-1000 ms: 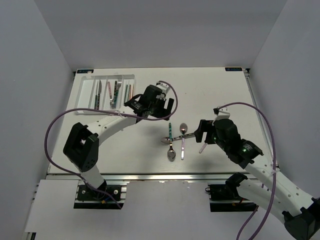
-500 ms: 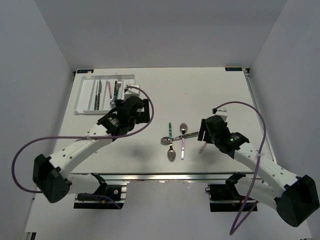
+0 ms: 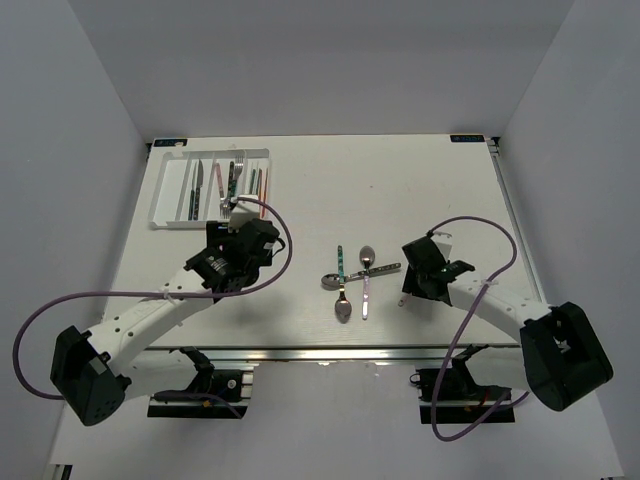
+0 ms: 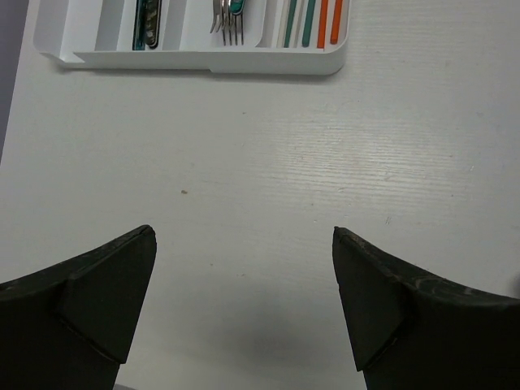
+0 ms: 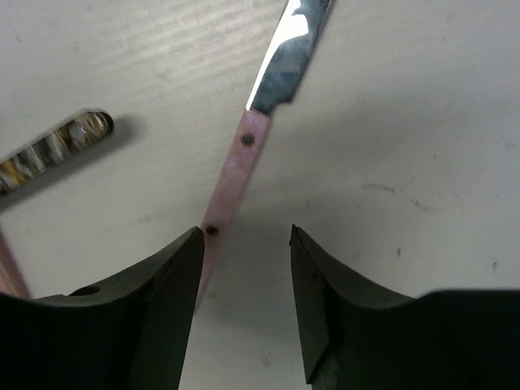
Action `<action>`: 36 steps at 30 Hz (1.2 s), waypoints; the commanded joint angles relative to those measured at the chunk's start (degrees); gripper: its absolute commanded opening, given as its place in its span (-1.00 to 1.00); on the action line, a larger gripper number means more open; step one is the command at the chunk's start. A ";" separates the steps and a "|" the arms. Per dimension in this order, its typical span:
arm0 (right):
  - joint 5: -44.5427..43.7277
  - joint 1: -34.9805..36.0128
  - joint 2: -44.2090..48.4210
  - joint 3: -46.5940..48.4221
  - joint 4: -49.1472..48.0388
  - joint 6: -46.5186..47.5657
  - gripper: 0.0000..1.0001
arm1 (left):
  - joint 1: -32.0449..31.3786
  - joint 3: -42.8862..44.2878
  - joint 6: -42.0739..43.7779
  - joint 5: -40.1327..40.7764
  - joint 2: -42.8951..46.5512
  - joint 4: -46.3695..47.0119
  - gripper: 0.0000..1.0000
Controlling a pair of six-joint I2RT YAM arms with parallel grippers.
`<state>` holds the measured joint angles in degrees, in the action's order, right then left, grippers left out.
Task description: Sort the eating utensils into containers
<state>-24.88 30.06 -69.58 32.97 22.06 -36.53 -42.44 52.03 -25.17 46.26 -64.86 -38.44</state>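
The white cutlery tray (image 3: pixel 160 205) sits at the far left and holds knives, forks (image 3: pixel 235 180) and chopsticks (image 3: pixel 258 182) in its compartments. My left gripper (image 3: pixel 238 228) is open and empty over bare table just in front of the tray; in the left wrist view (image 4: pixel 244 231) the tray's near rim (image 4: pixel 203 63) is ahead. Three spoons (image 3: pixel 344 282) lie crossed at table centre. A pink-handled knife (image 5: pixel 244 154) lies on the table, also in the top view (image 3: pixel 404 296). My right gripper (image 5: pixel 244 231) is open low over it, its left fingertip (image 5: pixel 183 260) at the handle.
The end of a dark patterned spoon handle (image 5: pixel 57 150) lies just left of the knife. The spoons are a teal-handled one (image 3: pixel 341 262), a pink-handled one (image 3: pixel 366 290) and the dark patterned one (image 3: pixel 382 268). Purple cables loop beside both arms.
My left gripper has moved left and nearer, from beside the spoons to in front of the tray. My right gripper has dropped low over the pink knife.
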 commanded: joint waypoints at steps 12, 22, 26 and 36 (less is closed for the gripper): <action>-3.05 -0.45 1.10 -3.00 -3.44 -7.67 -0.88 | 0.07 -1.67 1.18 -6.61 5.80 2.31 0.96; 32.49 1.39 17.54 -2.91 -19.75 11.29 -1.00 | 0.07 -7.72 -14.34 -39.73 9.33 34.71 0.96; 31.06 7.46 21.41 -2.74 -25.76 9.21 -1.00 | -0.02 -8.87 -23.59 -49.32 1.61 48.08 0.96; 21.38 18.26 10.88 9.03 -25.67 8.32 -1.00 | -0.02 -8.26 -29.15 -49.17 -7.03 57.07 0.77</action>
<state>-0.45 45.56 -57.49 37.69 0.95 -29.32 -42.41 42.98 -52.34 -2.42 -72.95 13.45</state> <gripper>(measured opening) 0.170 0.893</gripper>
